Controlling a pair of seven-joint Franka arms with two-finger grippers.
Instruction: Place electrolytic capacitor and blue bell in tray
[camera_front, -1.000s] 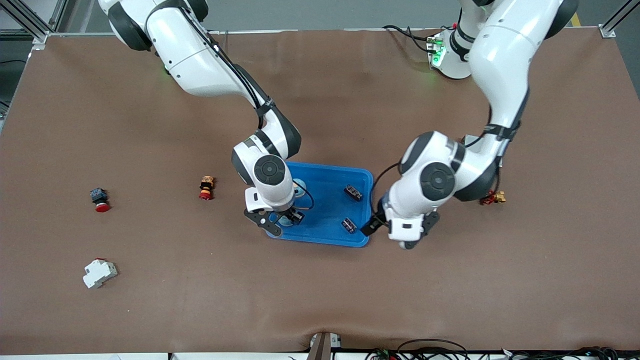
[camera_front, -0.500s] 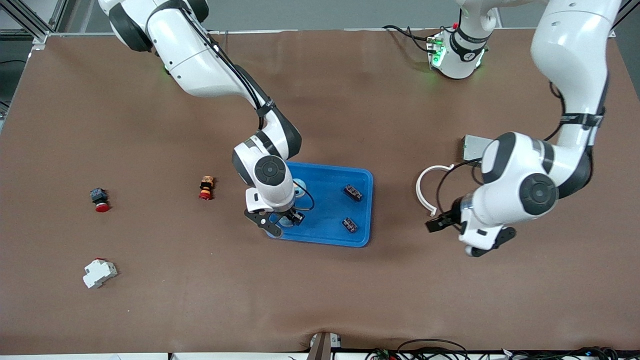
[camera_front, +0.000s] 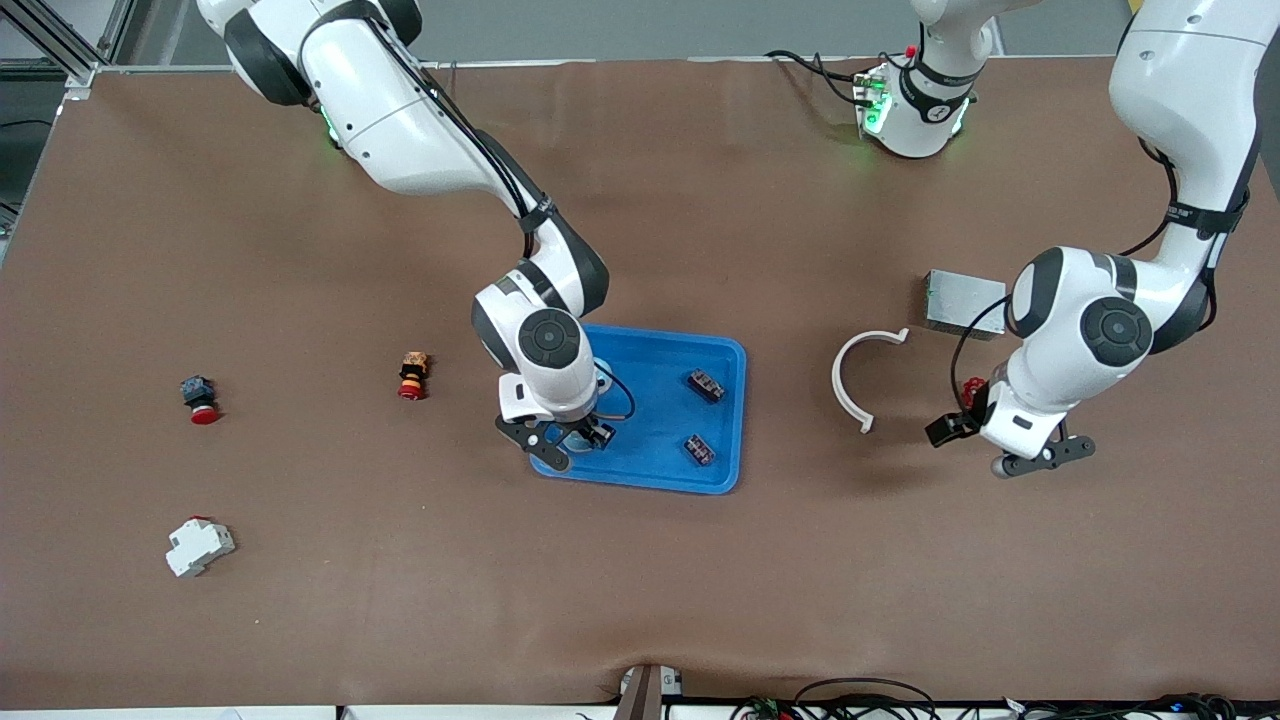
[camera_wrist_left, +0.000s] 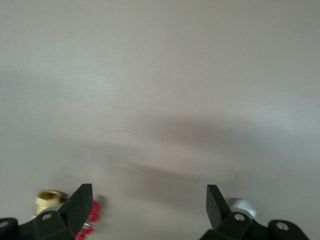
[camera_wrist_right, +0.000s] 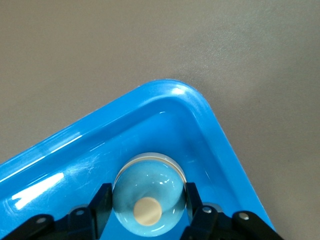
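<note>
The blue tray (camera_front: 655, 400) lies mid-table. In its corner nearest the right arm's end sits the pale blue bell (camera_wrist_right: 147, 197), a glossy dome with a cream button on top. My right gripper (camera_front: 570, 445) (camera_wrist_right: 146, 192) reaches down into that corner, and its two fingers press the bell's sides. Two small dark parts (camera_front: 706, 384) (camera_front: 698, 449), which look like the electrolytic capacitors, lie in the tray toward the left arm's end. My left gripper (camera_front: 1045, 458) (camera_wrist_left: 149, 200) hangs open and empty over bare table, well away from the tray toward the left arm's end.
A white curved strip (camera_front: 850, 385) and a grey metal box (camera_front: 963, 303) lie between tray and left arm. A red and yellow part (camera_front: 972, 392) sits by the left gripper. Two red-capped buttons (camera_front: 412, 375) (camera_front: 198, 398) and a white breaker (camera_front: 198, 546) lie toward the right arm's end.
The left arm has swung from the tray's edge out toward its own end of the table, gripper open throughout. The right gripper has stayed at the bell in the tray corner.
</note>
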